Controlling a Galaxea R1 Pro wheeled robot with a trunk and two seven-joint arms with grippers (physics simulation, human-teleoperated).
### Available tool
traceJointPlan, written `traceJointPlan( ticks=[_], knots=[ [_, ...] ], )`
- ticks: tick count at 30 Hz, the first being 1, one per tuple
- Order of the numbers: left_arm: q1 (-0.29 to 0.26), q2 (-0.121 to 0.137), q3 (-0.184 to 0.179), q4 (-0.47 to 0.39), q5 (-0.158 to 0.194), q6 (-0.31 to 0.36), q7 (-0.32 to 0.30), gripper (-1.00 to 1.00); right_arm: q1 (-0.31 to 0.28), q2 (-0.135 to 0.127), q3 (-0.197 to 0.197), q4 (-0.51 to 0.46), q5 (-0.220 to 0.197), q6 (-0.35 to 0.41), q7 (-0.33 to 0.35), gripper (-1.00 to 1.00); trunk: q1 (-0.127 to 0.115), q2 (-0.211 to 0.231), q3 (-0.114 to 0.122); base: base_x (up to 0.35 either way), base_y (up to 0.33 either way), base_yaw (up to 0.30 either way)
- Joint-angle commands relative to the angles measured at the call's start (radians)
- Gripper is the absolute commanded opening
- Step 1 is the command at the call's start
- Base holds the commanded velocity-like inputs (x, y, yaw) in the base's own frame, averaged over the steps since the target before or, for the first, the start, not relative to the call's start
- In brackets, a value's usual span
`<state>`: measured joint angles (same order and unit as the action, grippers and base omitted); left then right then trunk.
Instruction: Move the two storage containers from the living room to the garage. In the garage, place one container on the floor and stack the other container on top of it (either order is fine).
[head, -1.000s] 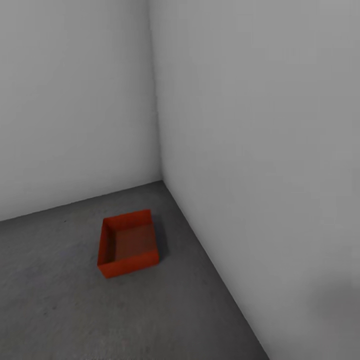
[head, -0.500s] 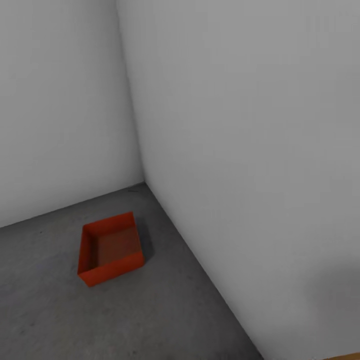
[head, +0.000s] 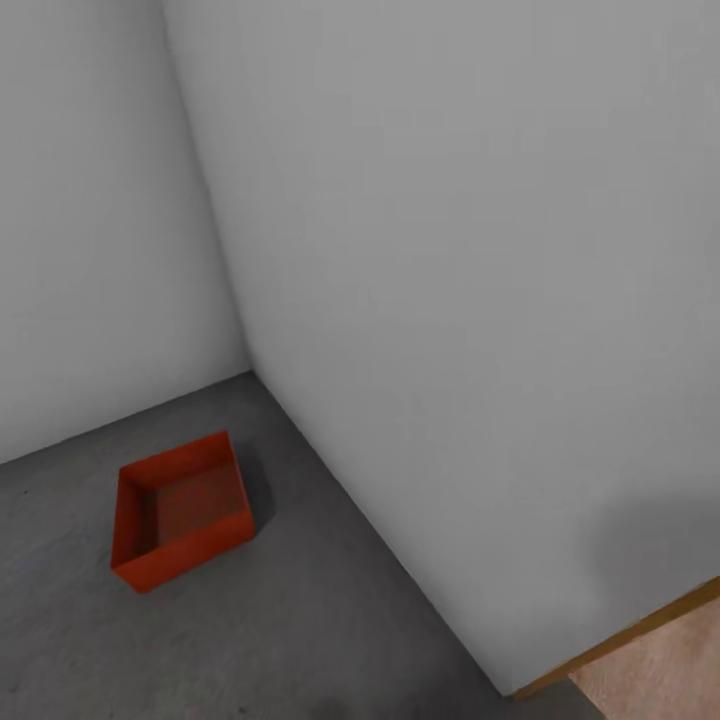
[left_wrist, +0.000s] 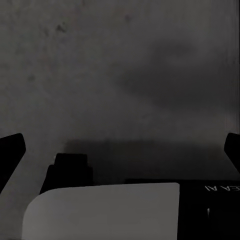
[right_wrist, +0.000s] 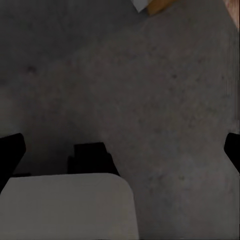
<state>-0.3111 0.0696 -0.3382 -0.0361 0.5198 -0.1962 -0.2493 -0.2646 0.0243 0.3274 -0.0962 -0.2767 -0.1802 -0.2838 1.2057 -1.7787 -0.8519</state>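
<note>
Left wrist view looks down on the dark grey concrete floor (left_wrist: 125, 75), with the left gripper (left_wrist: 122, 150) spread wide, its black fingertips (left_wrist: 11, 150) at the picture's two edges and nothing between them. The right gripper (right_wrist: 122, 150) is likewise parted wide and empty over the same floor, and a sliver of tan, probably a wooden threshold (right_wrist: 161, 5), shows beyond it. In the head view, one orange-red storage container (head: 182, 510) sits open side up on the floor, near the corner where two plain grey-white walls (head: 450, 300) meet but touching neither.
</note>
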Motion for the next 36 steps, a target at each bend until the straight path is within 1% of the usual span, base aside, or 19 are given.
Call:
traceJointPlan(
  ticks=[1, 14, 36],
  knots=[
    [0.000, 0.000, -0.008, 0.001, 0.010, -0.003, -0.004, 1.00, -0.001, 0.000, 0.009, 0.001, -0.010, -0.004, -0.002, 1.00, -0.001, 0.000, 0.000, -0.228, -0.165, -0.246],
    [0.000, 0.001, -0.008, 0.001, 0.010, -0.003, -0.004, 1.00, -0.001, 0.000, 0.009, 0.001, -0.010, -0.004, -0.002, 1.00, -0.001, 0.000, 0.007, -0.227, -0.167, -0.246],
    [0.000, 0.000, -0.008, 0.001, 0.011, -0.003, -0.004, 1.00, -0.001, 0.000, 0.009, 0.001, -0.010, -0.004, -0.003, 1.00, -0.001, 0.000, 0.019, -0.004, -0.015, -0.250]
  ],
)
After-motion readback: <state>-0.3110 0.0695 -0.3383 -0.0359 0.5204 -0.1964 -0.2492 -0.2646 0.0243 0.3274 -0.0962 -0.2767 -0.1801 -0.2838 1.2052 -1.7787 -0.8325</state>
